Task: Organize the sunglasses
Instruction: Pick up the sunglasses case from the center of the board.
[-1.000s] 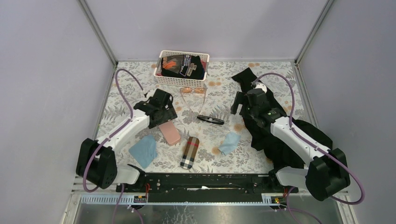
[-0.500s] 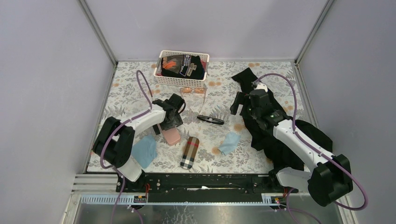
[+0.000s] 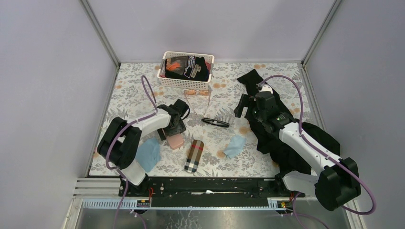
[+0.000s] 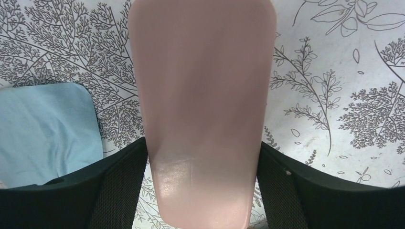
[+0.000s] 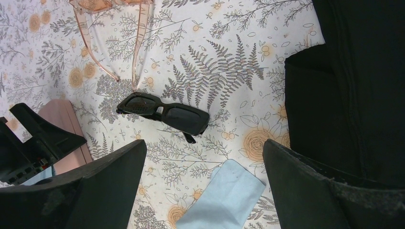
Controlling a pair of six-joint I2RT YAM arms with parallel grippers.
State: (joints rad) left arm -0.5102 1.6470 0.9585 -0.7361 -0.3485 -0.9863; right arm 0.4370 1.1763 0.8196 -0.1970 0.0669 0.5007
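Note:
The black-framed sunglasses (image 3: 215, 122) (image 5: 163, 113) lie folded mid-table. The wire-framed sunglasses (image 3: 197, 93) (image 5: 93, 4) with pale orange lenses lie unfolded just in front of the basket. My left gripper (image 3: 174, 131) (image 4: 203, 191) points down over the pink case (image 3: 175, 141) (image 4: 203, 95), which lies on the table with a finger against each long side. My right gripper (image 3: 240, 106) (image 5: 203, 186) hangs open above the table, to the right of the black sunglasses, with nothing between its fingers.
A plaid case (image 3: 194, 155) lies near the front. One light-blue cloth (image 3: 147, 152) (image 4: 43, 129) sits left of the pink case, another (image 3: 235, 145) (image 5: 222, 198) below the right gripper. A white basket (image 3: 188, 54) stands at the back. Black fabric (image 3: 286, 138) (image 5: 353, 71) covers the right side.
My left arm has come down over the pink case, and its fingers have closed in on the case's sides. The right gripper has barely shifted.

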